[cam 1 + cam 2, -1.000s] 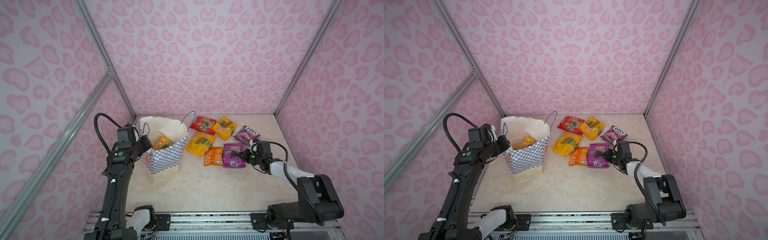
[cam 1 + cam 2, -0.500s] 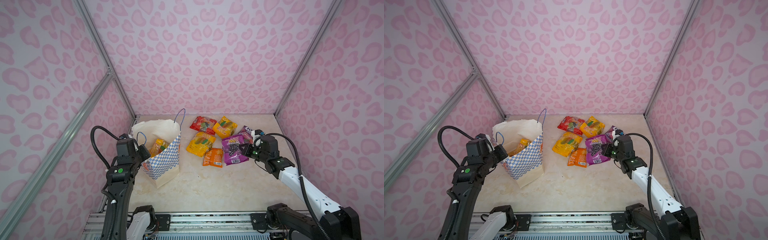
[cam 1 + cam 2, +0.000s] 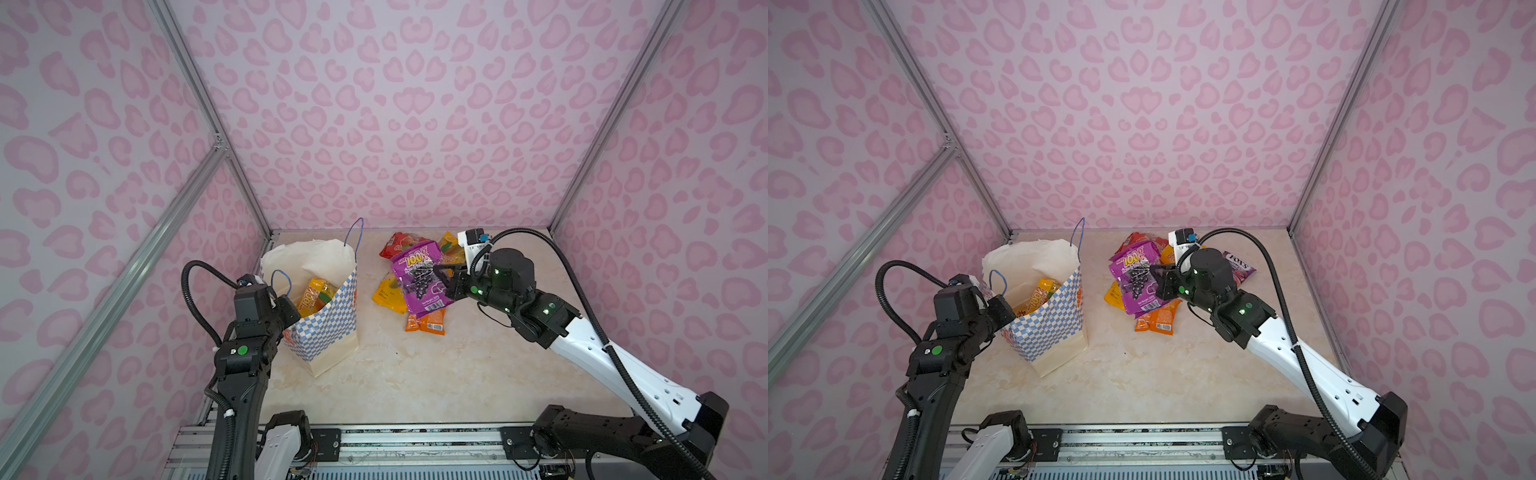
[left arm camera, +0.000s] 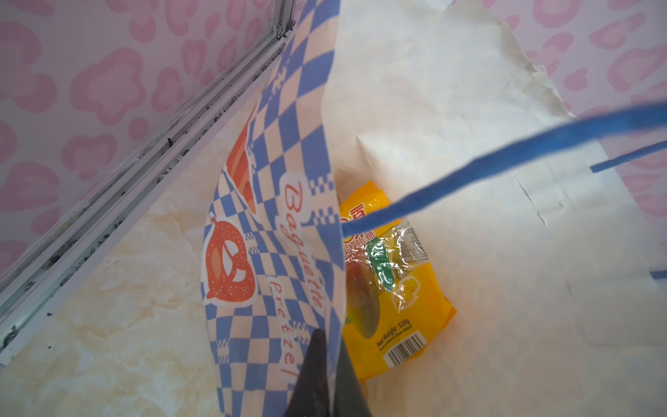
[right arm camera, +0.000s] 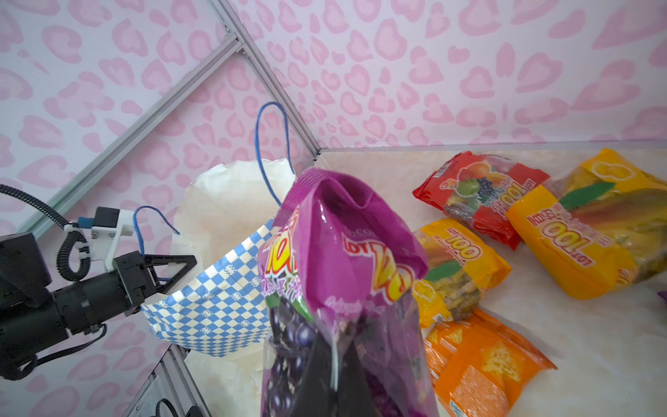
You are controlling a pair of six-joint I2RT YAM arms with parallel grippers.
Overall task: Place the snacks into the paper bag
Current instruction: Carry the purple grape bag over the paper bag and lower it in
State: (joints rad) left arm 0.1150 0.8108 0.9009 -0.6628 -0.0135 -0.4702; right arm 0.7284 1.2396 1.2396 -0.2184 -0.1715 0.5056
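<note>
Pinches purple grape packet (image 3: 417, 279) aloft, centre frame, in right gripper (image 3: 443, 279). Clamps paper bag (image 3: 328, 332) rim, lower left, in left gripper (image 4: 329, 357).

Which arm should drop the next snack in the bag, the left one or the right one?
Right. The right end effector is shut on the purple grape packet, held up in the air. The left end effector is busy pinching the rim of the paper bag, holding it open.
</note>
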